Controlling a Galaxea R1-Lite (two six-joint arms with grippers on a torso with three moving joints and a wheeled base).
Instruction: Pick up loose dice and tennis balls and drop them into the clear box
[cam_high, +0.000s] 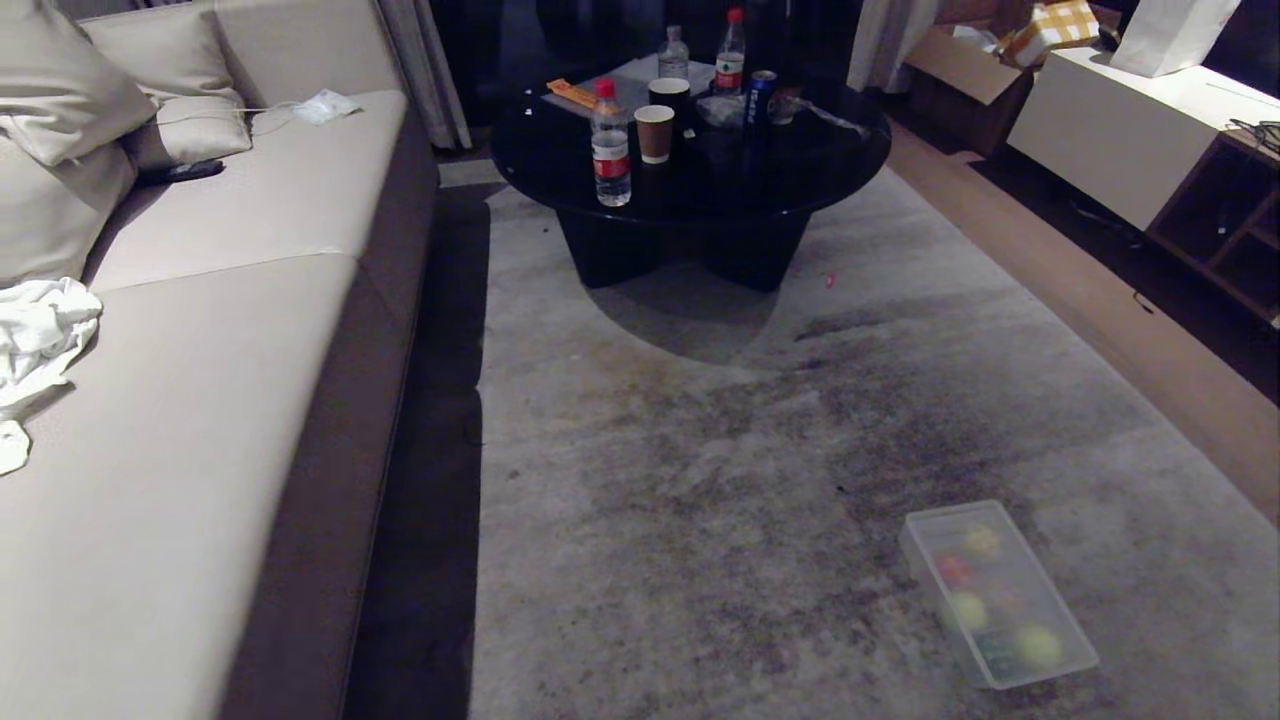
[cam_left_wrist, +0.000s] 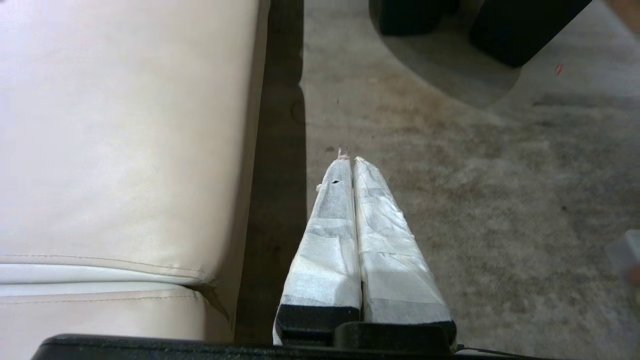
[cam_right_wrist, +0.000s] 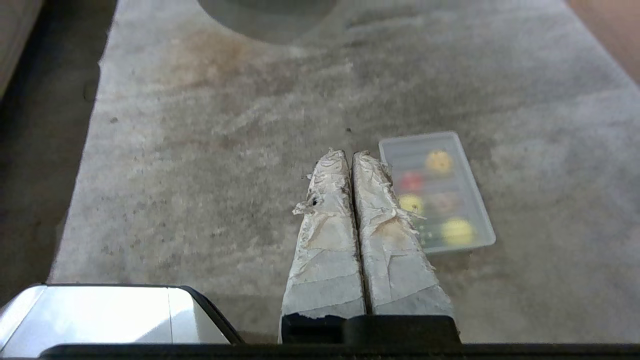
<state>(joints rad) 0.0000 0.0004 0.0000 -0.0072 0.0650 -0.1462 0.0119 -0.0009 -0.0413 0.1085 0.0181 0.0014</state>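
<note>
Clear box (cam_high: 1050, 655) on the grey rug (cam_high: 700, 480), well apart from the round black bench (cam_high: 560, 150) and toward the robot's right of it. Inside the box, seen blurred through the plastic: tennis balls (cam_right_wrist: 456, 231) yellow-green, a red die (cam_right_wrist: 411, 181) and a yellow die (cam_right_wrist: 438, 161); dots not readable. Left pincer (cam_left_wrist: 348, 159) closed and empty, taped fingers (cam_left_wrist: 327, 225) pressed together, hanging above the rug edge just beside the beige sofa (cam_left_wrist: 125, 125). Right pincer (cam_right_wrist: 348, 152) likewise closed on nothing, above the rug, near the box. On the bench: water bottles with red caps and red labels (cam_high: 610, 150), writing too small to read; two paper cups (cam_high: 655, 132); a blue can (cam_high: 762, 95), lettering illegible. White cloth (cam_high: 35, 335) lying on the sofa seat, well apart from the bench.
</note>
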